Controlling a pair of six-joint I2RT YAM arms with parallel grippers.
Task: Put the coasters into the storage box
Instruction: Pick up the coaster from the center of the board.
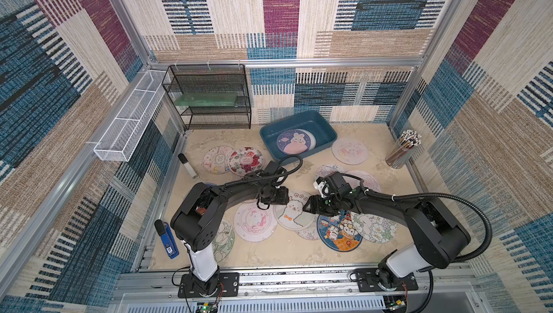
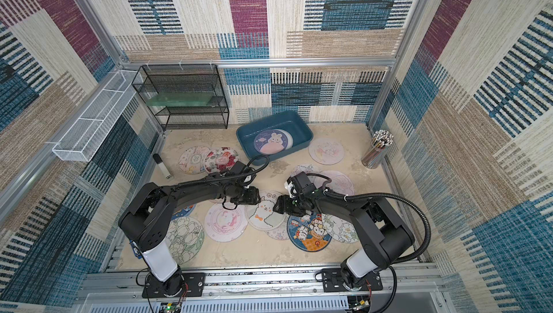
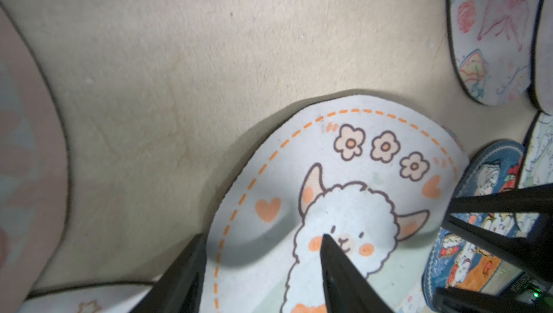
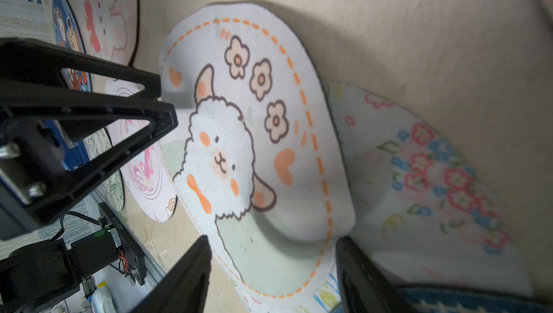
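Note:
An alpaca-print coaster (image 1: 294, 214) (image 2: 266, 214) lies mid-table, buckled between both arms. My left gripper (image 1: 288, 203) (image 3: 263, 236) is open, one fingertip on the alpaca's face and the other at the coaster's (image 3: 359, 183) rim. My right gripper (image 1: 305, 206) (image 4: 273, 239) is open and straddles the opposite rim, where the coaster (image 4: 254, 147) bulges up between the fingers. The teal storage box (image 1: 318, 126) (image 2: 296, 123) stands at the back with a dark bunny coaster (image 1: 294, 142) inside. Several other coasters lie around, including a red floral one (image 1: 246, 161) and a blue cartoon one (image 1: 339, 233).
A black mesh rack (image 1: 209, 96) and a white mesh basket (image 1: 128, 123) stand at the back left. A cup of pencils (image 1: 402, 150) is at the right wall. A blue stapler (image 1: 167, 239) and a black-and-white marker (image 1: 188, 166) lie along the left edge.

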